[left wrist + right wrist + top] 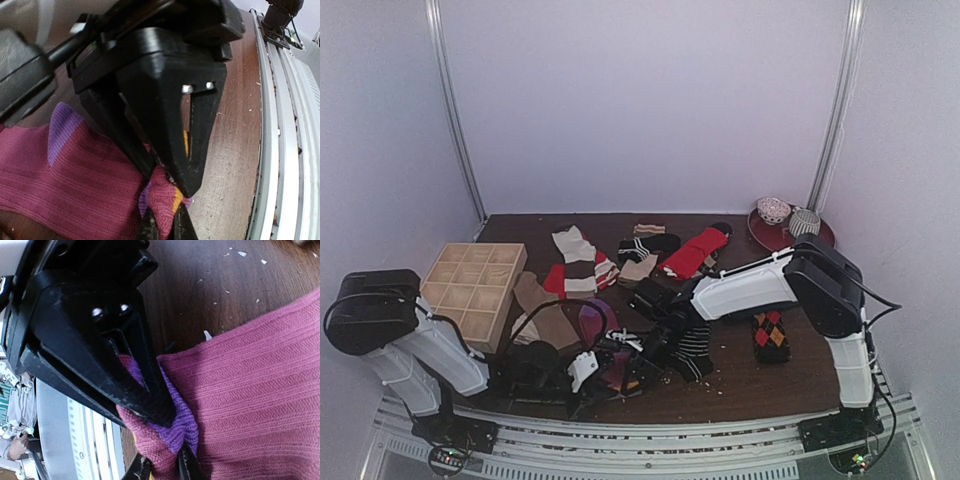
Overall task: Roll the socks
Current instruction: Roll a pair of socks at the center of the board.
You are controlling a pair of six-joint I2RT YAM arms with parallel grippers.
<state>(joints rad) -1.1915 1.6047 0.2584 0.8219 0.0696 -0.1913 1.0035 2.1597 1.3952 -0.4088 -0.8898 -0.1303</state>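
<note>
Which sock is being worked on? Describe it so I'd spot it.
From the wooden grid box on the left, look right along the near edge. The magenta sock lies there, pinched by the left gripper and right gripper; only it is magenta with purple and orange patches.

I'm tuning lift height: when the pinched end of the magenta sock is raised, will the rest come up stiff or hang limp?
Likely limp: the magenta sock is ribbed knit that bunches into folds where the left gripper pinches it. Probably light, being thin fabric; its ribbed texture should resist slipping.
</note>
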